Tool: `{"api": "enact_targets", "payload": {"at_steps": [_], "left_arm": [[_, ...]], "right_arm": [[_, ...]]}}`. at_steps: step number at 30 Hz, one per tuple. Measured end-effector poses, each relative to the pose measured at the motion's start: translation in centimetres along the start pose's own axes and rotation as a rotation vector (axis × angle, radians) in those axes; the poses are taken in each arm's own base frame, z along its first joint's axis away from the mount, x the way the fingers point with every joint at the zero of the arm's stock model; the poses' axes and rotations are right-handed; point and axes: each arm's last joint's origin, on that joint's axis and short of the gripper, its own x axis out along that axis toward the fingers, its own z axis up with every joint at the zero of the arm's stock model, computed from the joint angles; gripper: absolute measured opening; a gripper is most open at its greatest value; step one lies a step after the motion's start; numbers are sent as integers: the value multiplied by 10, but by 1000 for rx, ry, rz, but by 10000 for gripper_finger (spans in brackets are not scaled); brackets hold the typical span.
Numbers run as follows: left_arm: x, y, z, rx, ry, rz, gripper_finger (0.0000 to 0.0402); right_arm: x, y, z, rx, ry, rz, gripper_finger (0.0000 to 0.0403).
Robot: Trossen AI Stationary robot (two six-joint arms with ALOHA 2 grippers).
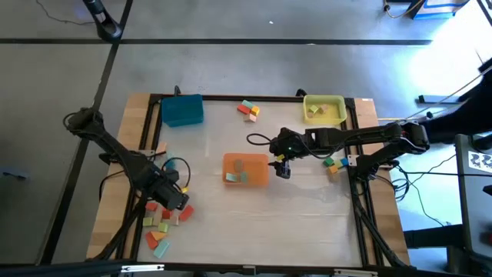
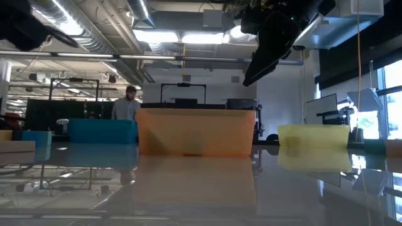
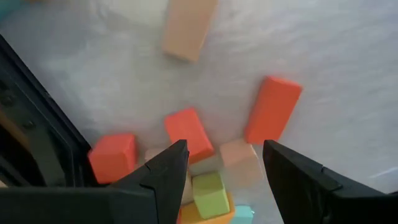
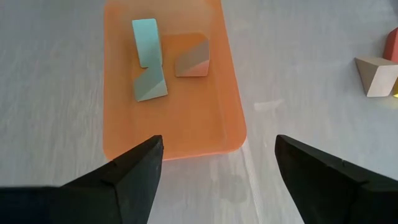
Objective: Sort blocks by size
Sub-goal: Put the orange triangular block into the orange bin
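Several blocks (image 1: 161, 223), red, orange, green, tan and light blue, lie in a loose pile near the table's left front. My left gripper (image 1: 175, 198) hangs open just above this pile, pointing down. In the left wrist view its fingers (image 3: 174, 177) stand over a tan block (image 3: 241, 158) and a green block (image 3: 210, 193), and a red block (image 3: 188, 134) lies just beyond them. My right gripper (image 1: 280, 165) is open above the table at the right side of the orange tray (image 1: 257, 175). That tray holds a light blue block (image 4: 147, 41) and two others.
A blue tray (image 1: 182, 111) stands at the far left and a yellow tray (image 1: 324, 98) with blocks at the far right. More blocks lie at the far middle (image 1: 248, 109) and near the right edge (image 1: 333, 164). A person (image 2: 129, 103) stands in the room behind.
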Motion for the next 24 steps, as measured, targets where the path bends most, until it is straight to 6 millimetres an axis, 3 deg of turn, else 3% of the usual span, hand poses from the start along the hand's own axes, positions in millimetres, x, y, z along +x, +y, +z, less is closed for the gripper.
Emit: {"api": "enact_targets", "payload": {"at_steps": [14,24], "left_arm": [[37,7,-15,-68,62,72,196],[50,1,-20,-82,68,94,196]], "right_arm": [[0,0,1,0,-11,1,308],[0,0,1,-5,-11,1,308]]}}
